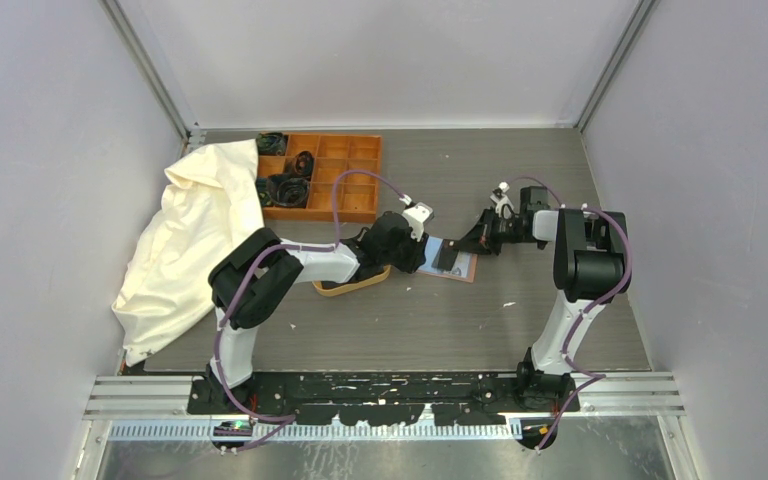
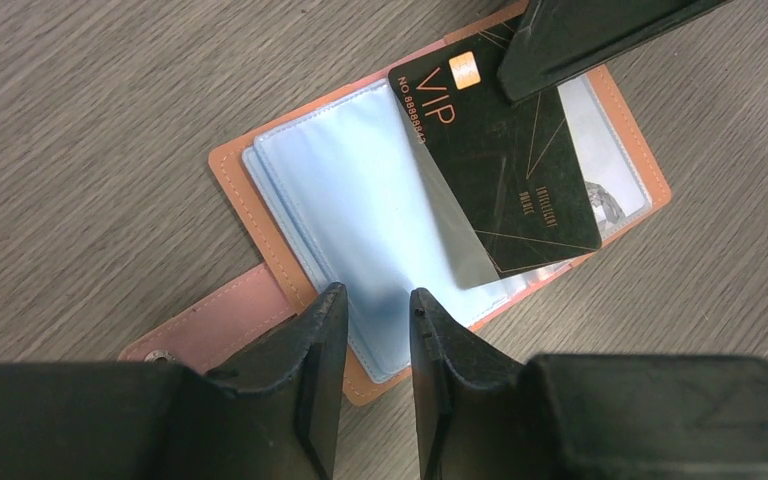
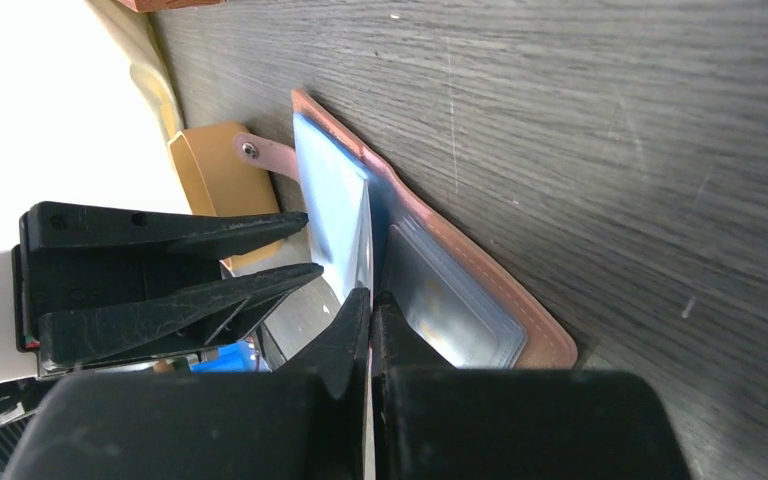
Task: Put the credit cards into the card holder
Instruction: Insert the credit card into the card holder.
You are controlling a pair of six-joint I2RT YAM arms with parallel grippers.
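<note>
Pinching black card (image 2: 520, 190) over card holder (image 2: 330, 190), right hand (image 3: 370, 300) hiding its corner; left hand (image 2: 375, 300) narrowly parted, empty.

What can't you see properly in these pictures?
Left wrist view: the black card hides most of the pale card in the card holder.
Right wrist view: the black card sits edge-on between the right fingers, so its face is unseen.
Top view: the left arm covers most of the wooden tray; what's inside is hidden.

card holder (image 2: 340, 190): reddish-brown, open flat | black vip card (image 2: 510, 180): tilted over its sleeves
</note>
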